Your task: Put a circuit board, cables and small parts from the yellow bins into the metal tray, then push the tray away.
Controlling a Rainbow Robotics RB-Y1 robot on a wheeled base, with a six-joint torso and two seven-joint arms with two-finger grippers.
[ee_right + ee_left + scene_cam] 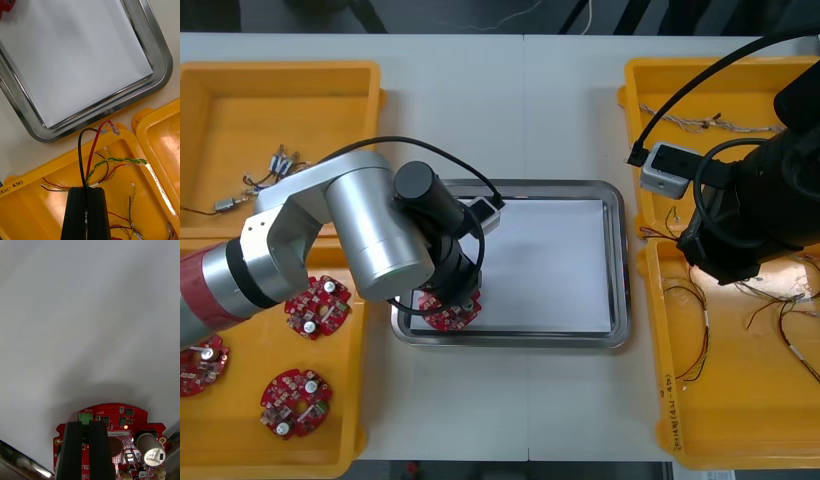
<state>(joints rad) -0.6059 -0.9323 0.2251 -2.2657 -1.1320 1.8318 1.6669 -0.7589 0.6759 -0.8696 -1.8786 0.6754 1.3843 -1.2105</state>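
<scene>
- Left arm: thick silver-grey cylinders with rounded, smooth shells.
- Band: dark red, ringing the silver arm near its base, with a black ring beside it.
- Wrist: black, made of round capped segments, with a small pale block at its side.
- Thin cable: black, arching over the silver shell to the wrist.
- Right arm: bulky, black, rounded.
- Box: grey with a dark face, mounted on the right arm.
- Thick cable: black, ending in a plug beside the box.
- Left gripper: two flat matt black fingers with straight edges.
- Right gripper: the same black bar-shaped pair.
</scene>
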